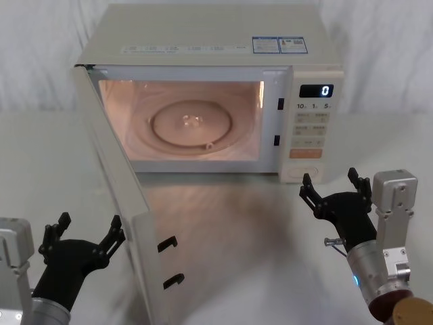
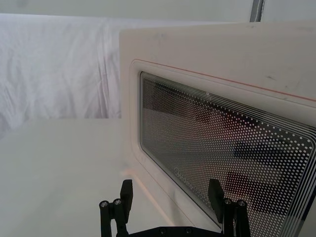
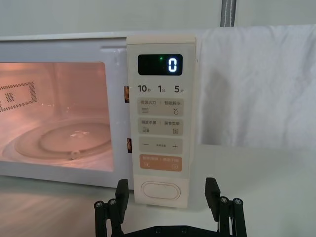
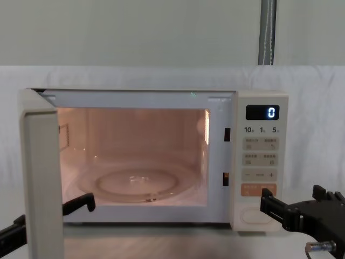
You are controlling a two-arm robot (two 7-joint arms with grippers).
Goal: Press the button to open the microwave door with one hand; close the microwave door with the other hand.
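Microwave door (image 1: 118, 203) swung wide open at the oven's left, cream, dotted dark window; cavity lit. Left gripper (image 1: 84, 233) spread wide just outside the door, seemingly not touching. Right gripper (image 1: 336, 191) spread wide just before the cream pill button (image 1: 302, 172).

Glass turntable (image 1: 191, 127), white backdrop cloth (image 2: 54, 69)

One microwave (image 1: 210, 88) stands with its one microwave door (image 1: 118, 196) swung open, two latch hooks (image 1: 169, 261) on the door's edge, one glass turntable (image 1: 191, 126) inside, and two grippers before the microwave.
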